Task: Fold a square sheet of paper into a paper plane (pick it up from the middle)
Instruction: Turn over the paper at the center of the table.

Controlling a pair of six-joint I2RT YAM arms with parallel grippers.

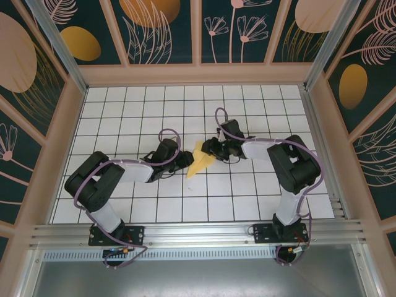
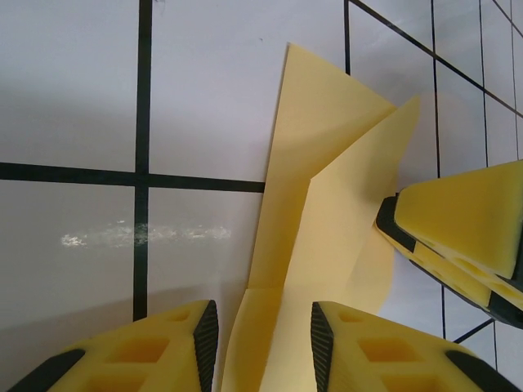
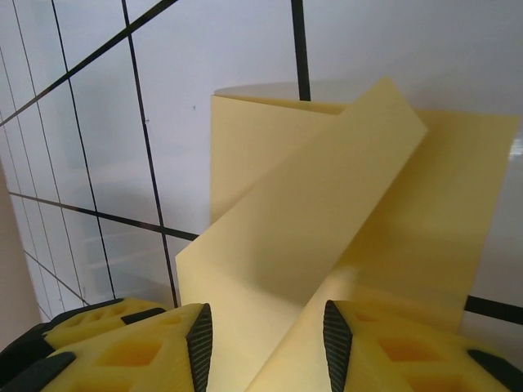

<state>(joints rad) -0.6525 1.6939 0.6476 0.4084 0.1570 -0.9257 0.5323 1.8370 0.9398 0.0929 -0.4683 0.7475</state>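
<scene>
The square sheet of paper (image 1: 199,162) is a creased pale-yellow wedge lying at the middle of the white grid table (image 1: 124,117). My left gripper (image 1: 186,159) comes at it from the left, and my right gripper (image 1: 211,150) from the right. In the left wrist view the folded paper (image 2: 327,188) runs back between the left gripper's (image 2: 263,347) parted pads, and a finger of the right gripper (image 2: 458,233) rests at the paper's right edge. In the right wrist view a raised flap of the paper (image 3: 327,212) lies between the right gripper's (image 3: 265,347) parted pads.
Pink frame walls (image 1: 68,124) with dark patterned panels enclose the table on three sides. An aluminium rail (image 1: 198,234) runs along the near edge by the arm bases. Bare grid tiles lie behind and on both sides of the paper.
</scene>
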